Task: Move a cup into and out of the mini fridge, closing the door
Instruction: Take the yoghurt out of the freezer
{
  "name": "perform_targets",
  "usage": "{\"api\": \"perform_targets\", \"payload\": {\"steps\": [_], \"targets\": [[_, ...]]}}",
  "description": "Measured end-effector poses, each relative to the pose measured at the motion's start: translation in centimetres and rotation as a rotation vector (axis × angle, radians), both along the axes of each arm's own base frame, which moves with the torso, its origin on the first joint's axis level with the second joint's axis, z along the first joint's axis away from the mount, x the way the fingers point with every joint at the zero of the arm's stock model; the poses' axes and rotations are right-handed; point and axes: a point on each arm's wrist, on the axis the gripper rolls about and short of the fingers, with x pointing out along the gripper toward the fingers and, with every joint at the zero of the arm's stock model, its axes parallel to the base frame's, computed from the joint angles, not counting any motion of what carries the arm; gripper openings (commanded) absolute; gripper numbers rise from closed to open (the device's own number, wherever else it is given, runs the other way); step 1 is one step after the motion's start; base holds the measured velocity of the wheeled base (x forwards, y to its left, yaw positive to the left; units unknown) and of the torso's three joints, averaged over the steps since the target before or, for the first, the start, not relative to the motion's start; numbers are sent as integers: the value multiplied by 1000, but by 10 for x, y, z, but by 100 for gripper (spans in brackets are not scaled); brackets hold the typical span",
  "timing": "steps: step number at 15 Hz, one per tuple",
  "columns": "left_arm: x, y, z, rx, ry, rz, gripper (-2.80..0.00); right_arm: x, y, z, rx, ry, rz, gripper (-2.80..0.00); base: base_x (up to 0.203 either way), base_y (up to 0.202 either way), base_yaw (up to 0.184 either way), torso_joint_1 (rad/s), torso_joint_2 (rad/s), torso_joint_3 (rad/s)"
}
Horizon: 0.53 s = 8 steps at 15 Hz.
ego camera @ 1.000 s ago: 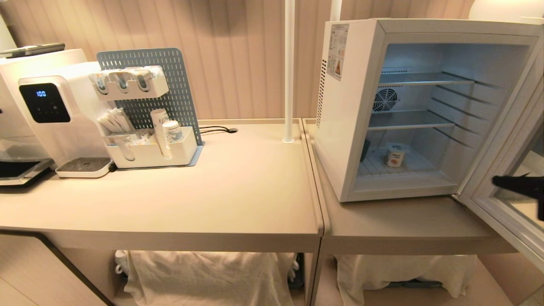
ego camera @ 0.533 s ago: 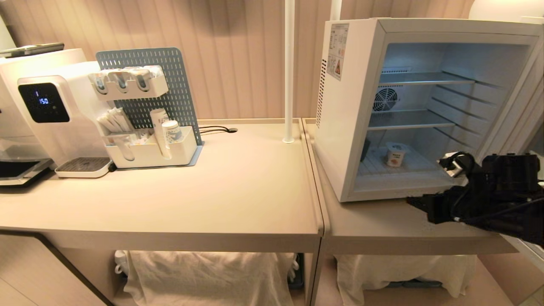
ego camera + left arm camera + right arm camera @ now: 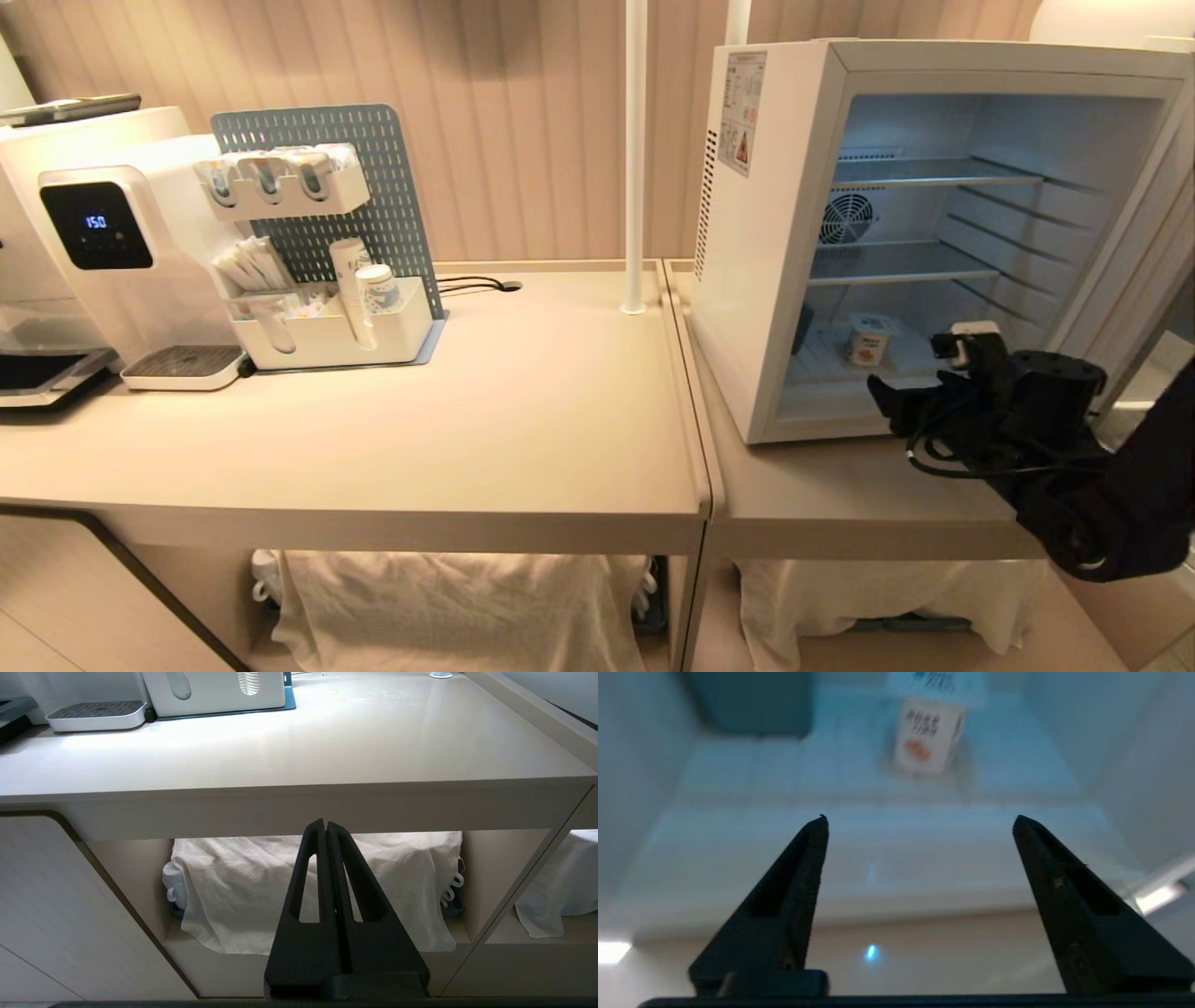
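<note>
Right fingers: the right gripper (image 3: 920, 819) had its fingers spread wide with nothing between them, aimed into the open mouth of the mini fridge (image 3: 775, 233)
Cup: the cup (image 3: 869, 339) stood upright on the fridge floor, under the two solid shelves, well inside and apart from the fingers; in the right wrist view the cup (image 3: 928, 742) sat ahead of the gap and a touch off its middle
Step in hand: by my reading, reaching in to fetch the cup out
How to do it well: line the gap on the cup, go in low and level beneath the lower shelf, close on the body below the lid, gently, since a small light cup would tip at a nudge
Door: hardly in view at the right edge, swung open; closing not yet done
Left fingers: the left gripper (image 3: 326, 826) was pressed together, empty, parked below the tabletop (image 3: 299, 742) edge
</note>
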Motion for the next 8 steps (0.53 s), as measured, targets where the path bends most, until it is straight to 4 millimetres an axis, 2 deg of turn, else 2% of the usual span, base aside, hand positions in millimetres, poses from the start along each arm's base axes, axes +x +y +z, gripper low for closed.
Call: {"api": "perform_targets", "payload": {"steps": [8], "targets": [[0, 0, 0, -16, -1, 1, -280, 81, 12, -39, -34, -34, -166, 0, 0, 0, 0, 0, 0, 0]]}}
